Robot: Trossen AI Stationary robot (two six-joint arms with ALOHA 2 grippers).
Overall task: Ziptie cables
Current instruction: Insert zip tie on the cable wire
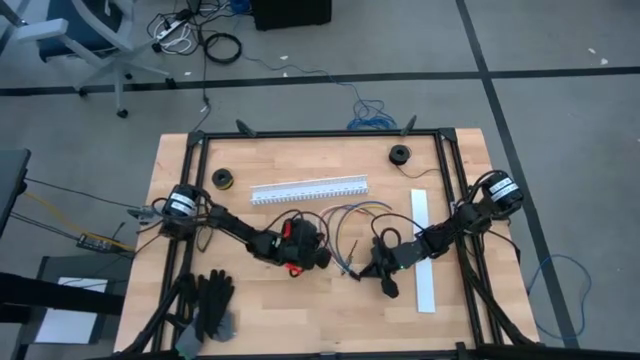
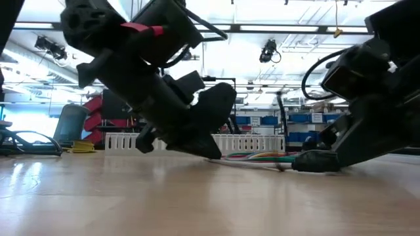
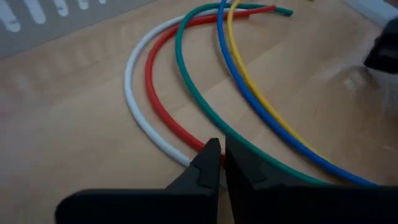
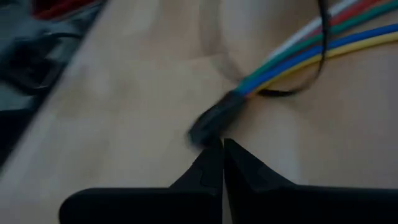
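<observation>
Lying loose on the tabletop (image 1: pixel 300 300), cables (image 3: pixel 186 87) fanning apart, a black zip tie looped around them near the plug end. Pinching the red cable with closed left hand (image 3: pixel 217 163). Resting closed right hand (image 4: pixel 217 155), holding nothing, beside the plug end (image 4: pixel 214 118).

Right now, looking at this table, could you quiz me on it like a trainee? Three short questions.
1. True or false: both grippers are shut.
2. Which wire colour is absent among the cables? A red, B purple, C green.
3. Fill in: the cables join at a small dark ____ in front of the right gripper.

Key:
1. True: the left gripper and the right one are both shut.
2. B.
3. Plug.
</observation>
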